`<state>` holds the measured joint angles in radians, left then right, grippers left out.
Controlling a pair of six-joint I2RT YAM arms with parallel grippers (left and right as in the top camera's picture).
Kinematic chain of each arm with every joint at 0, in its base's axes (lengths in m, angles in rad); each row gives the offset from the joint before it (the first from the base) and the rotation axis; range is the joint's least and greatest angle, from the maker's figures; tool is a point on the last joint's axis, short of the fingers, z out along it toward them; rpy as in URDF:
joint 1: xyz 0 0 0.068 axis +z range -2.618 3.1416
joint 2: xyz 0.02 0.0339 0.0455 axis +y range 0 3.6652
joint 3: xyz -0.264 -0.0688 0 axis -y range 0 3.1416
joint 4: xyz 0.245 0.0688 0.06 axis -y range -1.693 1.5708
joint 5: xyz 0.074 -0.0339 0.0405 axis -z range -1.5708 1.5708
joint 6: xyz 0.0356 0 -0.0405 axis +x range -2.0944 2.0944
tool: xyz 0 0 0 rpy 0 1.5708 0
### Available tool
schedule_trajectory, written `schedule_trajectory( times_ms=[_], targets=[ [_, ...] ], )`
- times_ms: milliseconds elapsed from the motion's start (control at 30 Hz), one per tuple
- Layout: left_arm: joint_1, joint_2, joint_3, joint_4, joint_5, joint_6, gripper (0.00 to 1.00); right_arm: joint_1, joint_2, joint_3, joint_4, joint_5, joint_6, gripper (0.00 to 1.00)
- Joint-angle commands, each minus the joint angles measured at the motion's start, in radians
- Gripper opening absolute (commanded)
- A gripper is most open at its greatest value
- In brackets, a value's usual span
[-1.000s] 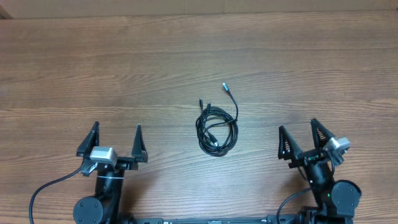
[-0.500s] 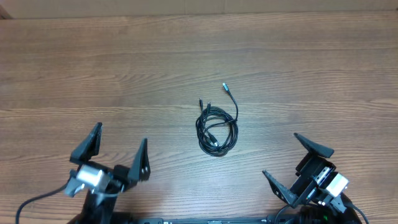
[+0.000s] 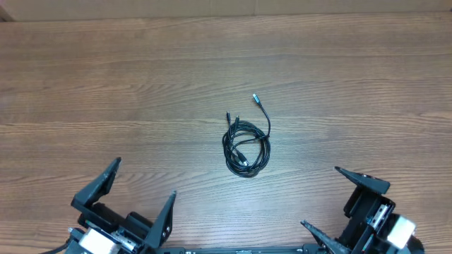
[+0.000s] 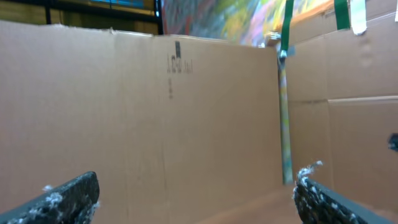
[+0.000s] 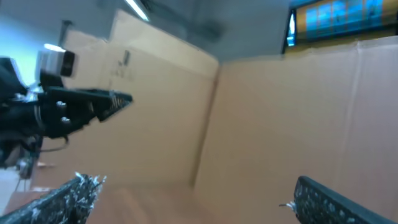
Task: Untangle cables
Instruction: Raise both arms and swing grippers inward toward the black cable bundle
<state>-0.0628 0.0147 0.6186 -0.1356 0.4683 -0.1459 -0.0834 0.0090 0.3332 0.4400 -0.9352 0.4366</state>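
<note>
The left arm (image 3: 116, 226) and right arm (image 3: 367, 212) drew back; black cables (image 3: 246, 152) lie coiled.

Left gripper (image 3: 145, 176) at near left, jaws wide apart, empty, angled far-right, right gripper (image 3: 319, 195) at near right, jaws spread, empty, angled left

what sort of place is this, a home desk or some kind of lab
Most likely a robot lab workcell, not a home: a wood-grain table with cardboard walls behind it, a left gripper and right gripper at its near edge, and tangled cables mid-table.
</note>
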Motion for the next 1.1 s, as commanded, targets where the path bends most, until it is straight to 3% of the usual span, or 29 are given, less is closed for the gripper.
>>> schedule_trajectory(
  times_ms=[0, 133, 567, 1067],
  targets=[
    [0.011, 0.014, 0.071, -0.050, 0.030, 0.058, 1.00, 0.003, -0.006, 0.080, -0.140, 0.004, -0.061, 1.00],
    [0.011, 0.108, 0.183, -0.201, 0.032, 0.098, 0.99, 0.003, -0.006, 0.161, -0.341, 0.045, -0.135, 1.00],
    [0.011, 0.539, 0.514, -0.541, 0.227, 0.196, 1.00, 0.003, 0.090, 0.195, -0.405, 0.040, -0.103, 1.00],
    [0.011, 0.811, 0.569, -0.690, 0.291, 0.198, 1.00, 0.003, 0.645, 0.433, -0.419, -0.431, -0.097, 1.00]
  ],
)
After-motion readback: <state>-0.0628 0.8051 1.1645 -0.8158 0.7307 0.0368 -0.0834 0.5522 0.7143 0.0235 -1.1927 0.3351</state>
